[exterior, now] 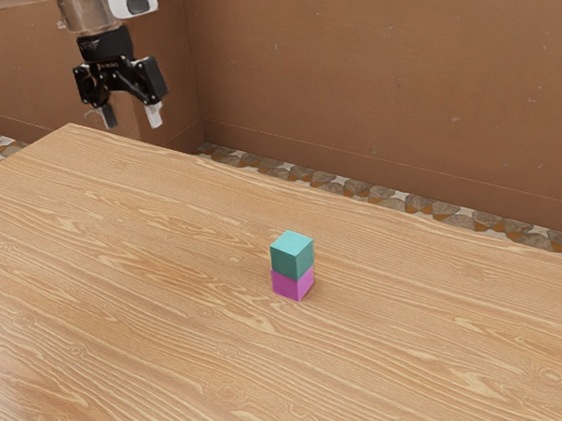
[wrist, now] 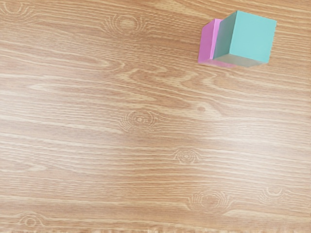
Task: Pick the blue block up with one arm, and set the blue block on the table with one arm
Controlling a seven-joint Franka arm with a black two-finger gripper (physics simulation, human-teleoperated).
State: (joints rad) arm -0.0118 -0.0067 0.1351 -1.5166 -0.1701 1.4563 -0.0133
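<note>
The white-and-grey arm (exterior: 90, 12) bears a black end effector (exterior: 133, 120).

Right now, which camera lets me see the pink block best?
The exterior view. It shows two sides of the pink block, sitting right under the blue block. In the wrist view, the blue block covers a lot of it, and a pink strip peeks out along one side.

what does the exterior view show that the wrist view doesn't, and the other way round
Exterior view: the open gripper, the arm, the brown walls and the stony floor strip.
Wrist view: a steeper look down from the hand onto the stack.
Both: the teal block atop the pink block, on the wood-grained table.
</note>
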